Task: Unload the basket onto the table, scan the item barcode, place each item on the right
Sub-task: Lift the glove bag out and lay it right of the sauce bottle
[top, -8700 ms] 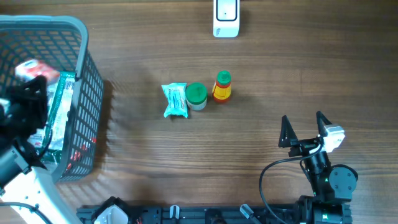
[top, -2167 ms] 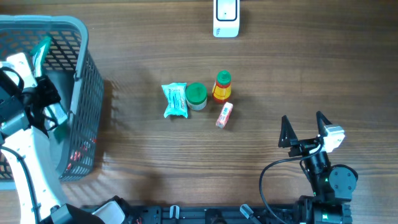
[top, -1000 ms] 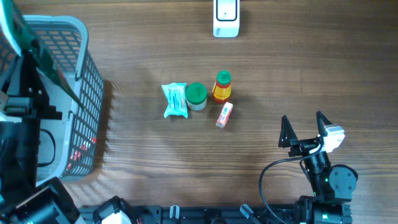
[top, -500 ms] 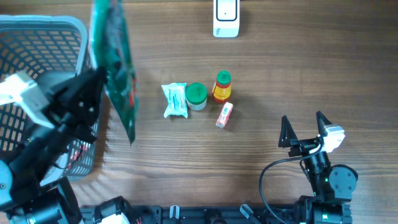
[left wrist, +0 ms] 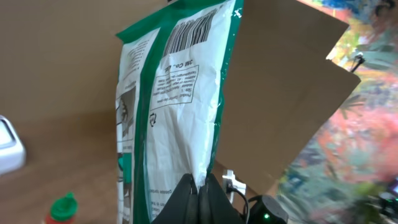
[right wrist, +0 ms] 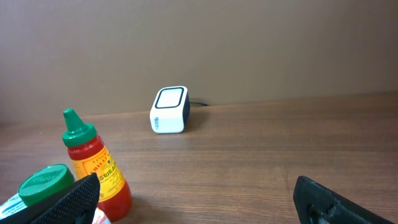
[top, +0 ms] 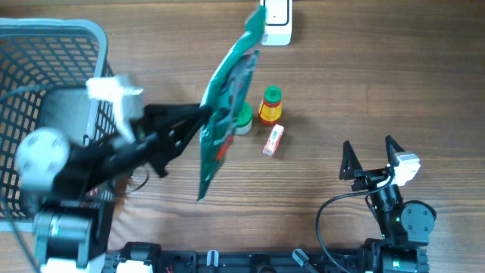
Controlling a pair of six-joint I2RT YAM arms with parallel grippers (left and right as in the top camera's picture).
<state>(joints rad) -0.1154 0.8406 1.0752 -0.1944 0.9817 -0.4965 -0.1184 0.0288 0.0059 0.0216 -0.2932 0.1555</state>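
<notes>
Bag [top: 227, 98]: green and white, held off the desk [top: 379, 76], top corner near scanner [top: 275, 19]; barcode [left wrist: 189, 34] near its top.
Left gripper [top: 200, 121]: clamped together on the bag's edge.
Right gripper [top: 370, 152]: fingers wide apart, empty.
Beside bag: bottle [top: 270, 105], small stick [top: 273, 140].
Far left: basket [top: 98, 61].

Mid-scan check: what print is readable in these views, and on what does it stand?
"3M Co.": seems to read so, at the start of the boxed print on the bag, just below its barcode.
Rest of the bag's print: too small to read.
Sauce bottle label: blurred, unreadable.
Scanner: no text visible.
</notes>
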